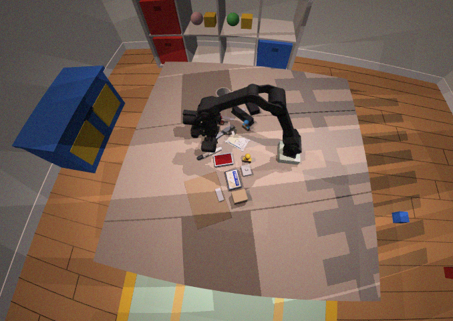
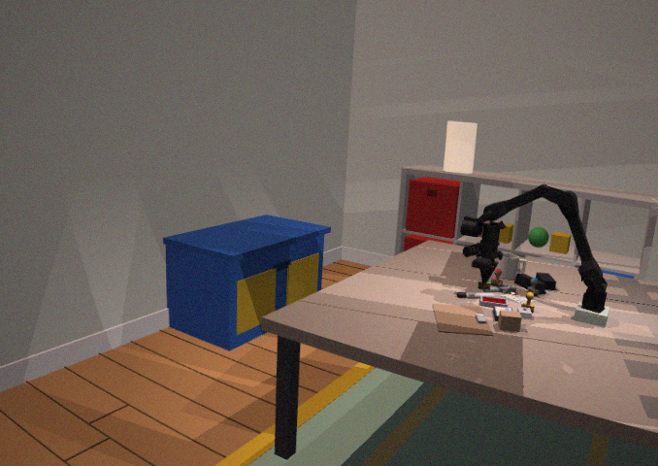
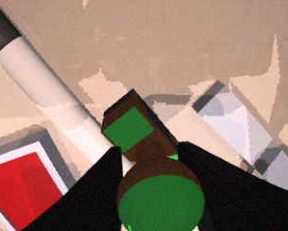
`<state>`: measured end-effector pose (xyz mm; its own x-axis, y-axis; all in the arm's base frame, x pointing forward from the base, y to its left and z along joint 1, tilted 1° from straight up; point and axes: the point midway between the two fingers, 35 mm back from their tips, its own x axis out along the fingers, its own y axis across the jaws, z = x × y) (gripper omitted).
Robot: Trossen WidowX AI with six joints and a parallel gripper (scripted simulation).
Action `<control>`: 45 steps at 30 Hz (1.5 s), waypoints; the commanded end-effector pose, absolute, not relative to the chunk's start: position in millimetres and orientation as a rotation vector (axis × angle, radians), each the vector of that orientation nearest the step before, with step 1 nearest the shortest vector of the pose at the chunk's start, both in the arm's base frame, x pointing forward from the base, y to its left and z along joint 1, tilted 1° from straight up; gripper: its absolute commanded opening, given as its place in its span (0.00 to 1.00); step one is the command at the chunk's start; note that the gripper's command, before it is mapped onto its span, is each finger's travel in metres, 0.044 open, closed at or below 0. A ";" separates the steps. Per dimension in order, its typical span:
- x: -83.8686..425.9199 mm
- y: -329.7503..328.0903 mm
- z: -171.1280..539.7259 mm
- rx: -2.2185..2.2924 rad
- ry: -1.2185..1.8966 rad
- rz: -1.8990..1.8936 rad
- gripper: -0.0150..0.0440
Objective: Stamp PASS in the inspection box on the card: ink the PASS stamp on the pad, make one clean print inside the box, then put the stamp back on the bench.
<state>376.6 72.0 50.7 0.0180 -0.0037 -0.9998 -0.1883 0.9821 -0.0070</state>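
The gripper (image 2: pixel 484 283) (image 3: pixel 150 153) is clamped on the green-topped stamp (image 3: pixel 160 199), whose knob sits between its fingers. Just beside it lie a white marker (image 3: pixel 47 82) and, on the marker's other side, the red ink pad (image 1: pixel 222 159) (image 2: pixel 493 301) (image 3: pixel 25 188). Farther out, past the pad, is the brown board (image 1: pixel 206 204) (image 2: pixel 453 321).

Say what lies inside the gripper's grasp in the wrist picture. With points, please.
The green-topped brown stamp (image 3: pixel 160 204) is between the gripper's (image 3: pixel 150 149) fingers; its underside is hidden, so its print face cannot be seen.
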 end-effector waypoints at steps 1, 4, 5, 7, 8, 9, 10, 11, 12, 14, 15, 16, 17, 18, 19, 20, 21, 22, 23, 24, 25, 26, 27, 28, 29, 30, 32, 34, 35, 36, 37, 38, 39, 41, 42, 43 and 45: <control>377.1 72.3 53.7 -0.151 1.546 0.144 0.25; 377.1 72.3 55.2 -0.151 1.546 0.144 0.25; 377.1 72.3 55.7 -0.151 1.546 0.144 0.25; 377.0 72.3 56.6 -0.151 1.546 0.144 0.25; 377.0 72.3 57.1 -0.151 1.546 0.144 0.25; 377.0 72.3 57.6 -0.151 1.546 0.144 0.25; 377.0 72.3 58.1 -0.151 1.546 0.144 0.25; 377.0 72.3 58.6 -0.151 1.546 0.144 0.25; 377.0 72.3 59.1 -0.151 1.546 0.144 0.25; 377.0 72.4 60.1 -0.151 1.546 0.144 0.25; 377.0 72.4 60.5 -0.151 1.546 0.144 0.25; 376.9 72.4 61.0 -0.151 1.546 0.144 0.25; 376.9 72.4 61.5 -0.151 1.546 0.144 0.25; 376.9 72.4 62.0 -0.151 1.546 0.145 0.25; 376.9 72.4 62.5 -0.151 1.546 0.145 0.25; 376.9 72.4 63.0 -0.151 1.546 0.145 0.25; 376.9 72.4 63.5 -0.151 1.546 0.145 0.25; 376.8 72.4 64.0 -0.151 1.546 0.145 0.25; 376.8 72.4 64.5 -0.151 1.546 0.145 0.25; 376.8 72.4 65.0 -0.151 1.546 0.145 0.25; 376.8 72.4 65.5 -0.151 1.546 0.145 0.25; 376.8 72.4 65.9 -0.151 1.546 0.145 0.25; 376.7 72.4 66.4 -0.151 1.546 0.145 0.25; 376.7 72.4 66.9 -0.151 1.546 0.145 0.25; 376.7 72.4 67.4 -0.151 1.546 0.145 0.25; 376.7 72.4 67.9 -0.151 1.546 0.145 0.25; 376.6 72.4 68.9 -0.151 1.546 0.145 0.25; 376.6 72.4 69.9 -0.151 1.546 0.145 0.25; 376.5 72.4 70.4 -0.151 1.546 0.145 0.25; 376.5 72.4 70.9 -0.151 1.546 0.145 0.25; 376.5 72.4 71.4 -0.151 1.546 0.145 0.25; 376.4 72.4 71.9 -0.151 1.546 0.145 0.25; 376.4 72.4 72.3 -0.151 1.546 0.145 0.25; 376.3 72.4 73.3 -0.151 1.546 0.145 0.25; 376.3 72.4 73.8 -0.151 1.546 0.145 0.25; 376.3 72.4 74.3 -0.151 1.546 0.145 0.25; 376.2 72.4 75.3 -0.151 1.546 0.145 0.25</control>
